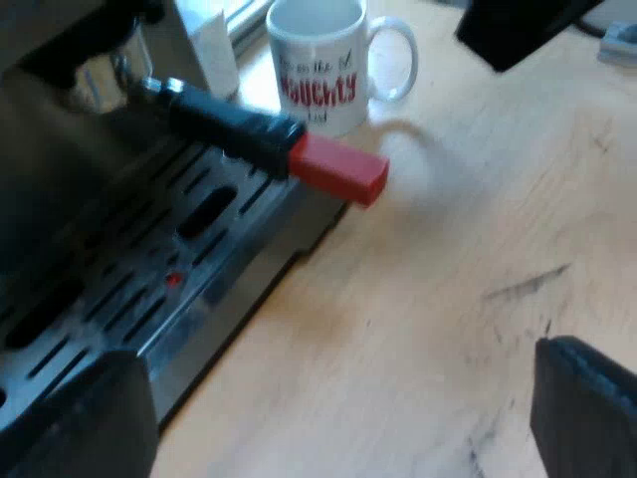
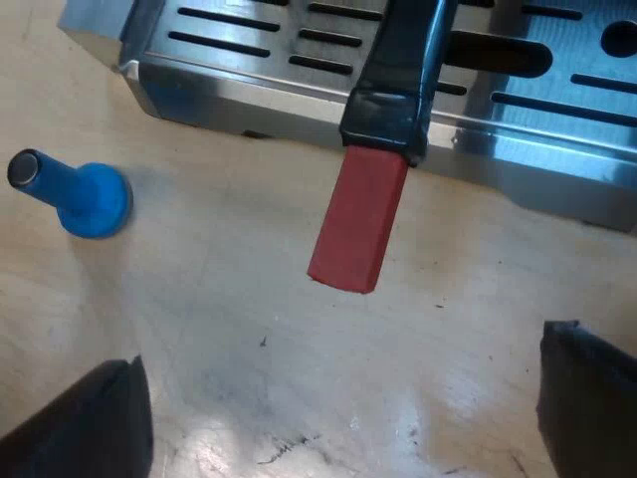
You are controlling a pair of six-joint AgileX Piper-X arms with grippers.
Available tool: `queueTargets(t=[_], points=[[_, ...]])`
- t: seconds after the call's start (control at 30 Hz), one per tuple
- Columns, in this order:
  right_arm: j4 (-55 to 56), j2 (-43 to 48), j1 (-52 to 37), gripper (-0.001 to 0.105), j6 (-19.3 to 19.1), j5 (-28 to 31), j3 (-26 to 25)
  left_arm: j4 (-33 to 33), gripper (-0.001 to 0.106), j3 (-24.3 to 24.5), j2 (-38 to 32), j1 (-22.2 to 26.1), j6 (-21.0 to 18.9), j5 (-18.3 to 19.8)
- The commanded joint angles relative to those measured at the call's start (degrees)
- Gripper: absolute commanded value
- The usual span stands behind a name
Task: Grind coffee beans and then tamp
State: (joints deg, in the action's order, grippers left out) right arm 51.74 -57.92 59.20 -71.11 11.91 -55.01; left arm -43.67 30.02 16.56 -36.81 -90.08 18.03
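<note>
The left claw (image 1: 333, 413) is spread wide and holds nothing. It hangs over the bare table (image 1: 448, 279) just off the front of the espresso machine (image 1: 60, 199). The holder (image 1: 159, 88) sits at the machine's front. Its dark handle (image 1: 234, 124) reaches out above the slotted drip tray (image 1: 129, 289), and its red end (image 1: 338, 169) pokes past the tray's edge over the table. A white mug (image 1: 318, 70) with red lettering stands upright on the table near that red end, apart from it. A dark shape (image 1: 518, 30) beyond the mug may be part of the other arm; I cannot tell.

The right claw (image 2: 338, 413) is also wide and empty, over the table below the red end. The blue tamper (image 2: 85, 194) rests on the table near the tray's corner, well apart from both fingers.
</note>
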Motion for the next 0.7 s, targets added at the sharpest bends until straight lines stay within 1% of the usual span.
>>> queueTargets(t=[0.03, 0.13, 0.23, 0.3, 0.4, 0.57, 0.7], points=[[-0.5, 0.2, 0.7, 0.079, -0.5, 0.9, -0.9, 3.2, 0.078, 0.2, 0.2, -0.2, 0.3, 2.1], [-0.5, 0.2, 1.9, 0.079, -0.2, 1.4, -0.9, 4.2, 0.078, 0.2, 1.0, -0.2, 0.3, 2.3], [-0.5, 0.2, 3.8, 0.079, 0.6, 4.1, -0.9, 4.4, 0.078, 0.2, 3.3, -0.2, 0.3, 2.7], [-0.5, 0.2, 4.9, 0.079, 1.1, 5.5, -0.9, 5.1, 0.078, 0.2, 5.2, -0.2, 0.3, 4.0], [-0.5, 0.2, 5.7, 0.079, 3.0, 5.9, -0.9, 5.4, 0.078, 0.2, 6.8, -0.2, 0.3, 5.0], [-0.5, 0.2, 5.8, 0.079, 3.2, 5.9, -0.9, 5.4, 0.078, 0.2, 7.0, -0.4, 0.3, 5.0], [-0.5, 0.2, 6.6, 0.079, 5.0, 5.9, -0.9, 5.4, 0.078, 0.2, 7.0, -1.7, 0.6, 5.0]])
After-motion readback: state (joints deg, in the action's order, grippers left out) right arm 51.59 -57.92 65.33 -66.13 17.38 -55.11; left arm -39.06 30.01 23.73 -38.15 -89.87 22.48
